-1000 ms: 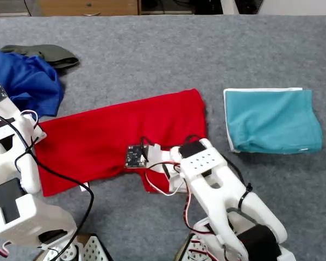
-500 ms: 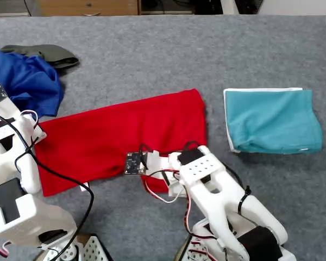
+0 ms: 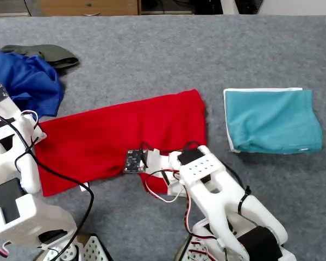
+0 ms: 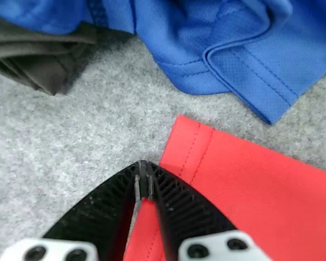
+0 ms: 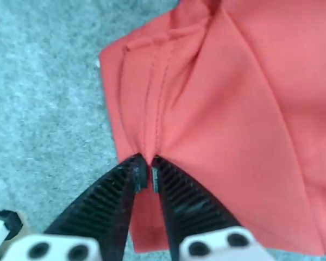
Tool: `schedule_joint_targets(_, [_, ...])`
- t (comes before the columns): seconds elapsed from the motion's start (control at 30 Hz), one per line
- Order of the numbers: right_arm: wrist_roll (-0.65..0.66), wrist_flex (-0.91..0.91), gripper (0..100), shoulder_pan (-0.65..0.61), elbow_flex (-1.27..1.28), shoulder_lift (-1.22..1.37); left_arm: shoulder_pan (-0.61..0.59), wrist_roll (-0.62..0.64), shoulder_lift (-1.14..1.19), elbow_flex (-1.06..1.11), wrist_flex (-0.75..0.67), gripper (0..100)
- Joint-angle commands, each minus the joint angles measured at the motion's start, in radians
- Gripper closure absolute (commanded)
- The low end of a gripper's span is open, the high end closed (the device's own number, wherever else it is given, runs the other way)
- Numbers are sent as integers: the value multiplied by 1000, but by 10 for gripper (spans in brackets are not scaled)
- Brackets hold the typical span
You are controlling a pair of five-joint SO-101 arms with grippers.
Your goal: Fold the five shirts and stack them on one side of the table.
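Observation:
A red shirt lies folded in a long band across the middle of the grey table. My left gripper is shut on the red shirt's left edge near a hemmed corner. My right gripper is shut on a bunched fold of the red shirt at its near edge, and in the high view the right arm stands over that spot. A folded teal shirt lies at the right. A crumpled blue shirt and a dark olive shirt lie at the back left.
The left arm's white body and black cables stand at the near left edge. A grey carpet-like table surface stretches bare behind the red shirt. The blue shirt and olive shirt lie close beyond the left gripper.
The right arm has moved slightly lower. The left arm has stayed where it was.

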Motion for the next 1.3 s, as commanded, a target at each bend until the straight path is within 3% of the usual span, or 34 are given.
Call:
schedule_joint_targets(0.0, [-8,52,996,-4,-36,-1,12,-2,-5,-44,6,982])
schedule_joint_targets(0.37, [-6,184,996,15,-147,-65,12,-3,-5,-44,6,982])
schedule_joint_targets(0.83, [-29,135,992,-7,-59,-68,12,-5,-5,-44,6,982])
schedule_joint_targets(1.03, [-25,141,793,-7,-61,-71,12,-5,-5,-44,6,982])
schedule_joint_targets(1.27, [-49,170,804,-76,-61,-87,12,-2,-5,-46,6,982])
